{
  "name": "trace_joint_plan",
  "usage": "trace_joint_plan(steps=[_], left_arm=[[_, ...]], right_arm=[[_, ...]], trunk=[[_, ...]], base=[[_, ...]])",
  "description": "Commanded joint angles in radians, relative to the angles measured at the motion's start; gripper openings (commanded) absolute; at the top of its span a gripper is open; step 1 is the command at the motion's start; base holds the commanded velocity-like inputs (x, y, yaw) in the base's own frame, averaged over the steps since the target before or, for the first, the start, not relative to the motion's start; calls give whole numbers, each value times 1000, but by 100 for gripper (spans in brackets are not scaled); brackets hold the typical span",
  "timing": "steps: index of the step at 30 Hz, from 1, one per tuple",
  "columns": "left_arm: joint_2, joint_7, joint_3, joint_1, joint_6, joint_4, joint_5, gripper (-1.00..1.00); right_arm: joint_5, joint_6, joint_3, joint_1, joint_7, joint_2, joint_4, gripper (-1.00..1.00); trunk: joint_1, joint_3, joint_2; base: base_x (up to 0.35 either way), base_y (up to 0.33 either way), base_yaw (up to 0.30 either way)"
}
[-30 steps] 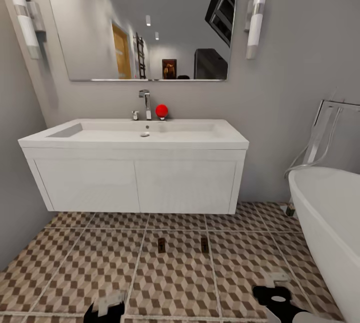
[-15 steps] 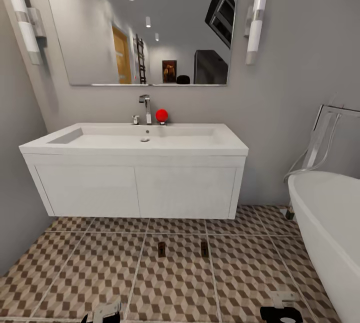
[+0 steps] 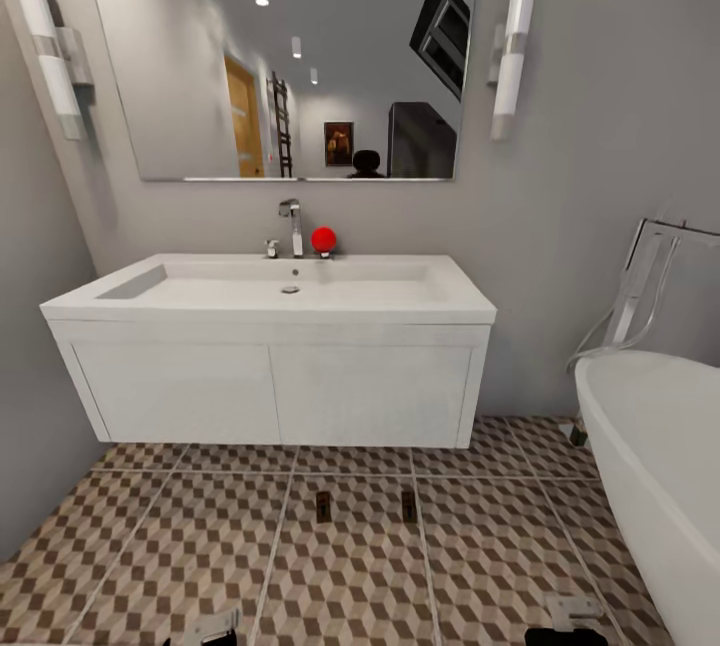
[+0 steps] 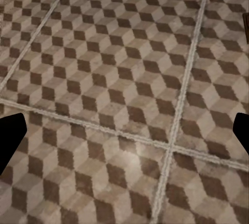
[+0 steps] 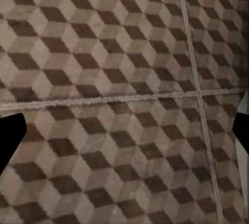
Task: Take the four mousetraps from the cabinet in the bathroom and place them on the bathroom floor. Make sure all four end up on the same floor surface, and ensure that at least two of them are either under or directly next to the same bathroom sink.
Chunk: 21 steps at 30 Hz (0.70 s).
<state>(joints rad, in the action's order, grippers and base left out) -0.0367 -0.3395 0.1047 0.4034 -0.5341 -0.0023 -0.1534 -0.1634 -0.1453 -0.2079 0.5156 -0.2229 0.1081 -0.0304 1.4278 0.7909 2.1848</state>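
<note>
I am looking at a white wall-hung sink unit [image 3: 270, 366] with a chrome tap [image 3: 292, 226] and a small red ball [image 3: 323, 240] beside it on the far edge of the basin. A wide mirror [image 3: 280, 56] hangs above, with a tube lamp [image 3: 512, 36] on the wall at each side, and the rim of a white bathtub [image 3: 650, 466] stands at the right.

Two mousetraps lie on the bathroom floor [image 3: 180, 546], just in front of the sink unit, side by side and a little apart: the left mousetrap [image 3: 323, 506] and the right mousetrap [image 3: 408, 504]. Both lie flat on the cube-pattern tiles; at this range they are small dark shapes and I cannot make out their wire or markings.

At the near edge of my head view the left gripper [image 3: 208, 629] and the right gripper [image 3: 570, 621] just poke in over the floor. In the left wrist view the left gripper [image 4: 124, 135] has its jaws spread wide, with only tiles between the dark fingertips [image 4: 10, 138]. The right gripper [image 5: 124, 133] looks the same in its wrist view: jaws wide apart, holding nothing, above a grout crossing. A dark sliver at the edge of the left wrist view may be one of the traps.
</note>
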Motion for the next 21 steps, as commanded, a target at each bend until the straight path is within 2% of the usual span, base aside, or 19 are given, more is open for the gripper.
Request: trace_joint_plan(steps=[1,21], left_arm=[[0,-3,9,0,-3,1,-12,100],[-2,-3,9,0,55,1,-21,100]], right_arm=[[-11,-7,-8,-1,-1,-1,-3,100],[-10,-11,-8,-34,0,-5,-3,100]], trunk=[[-4,-2,-7],[-81,-65,-147]], base=[[0,0,0],[0,0,0]])
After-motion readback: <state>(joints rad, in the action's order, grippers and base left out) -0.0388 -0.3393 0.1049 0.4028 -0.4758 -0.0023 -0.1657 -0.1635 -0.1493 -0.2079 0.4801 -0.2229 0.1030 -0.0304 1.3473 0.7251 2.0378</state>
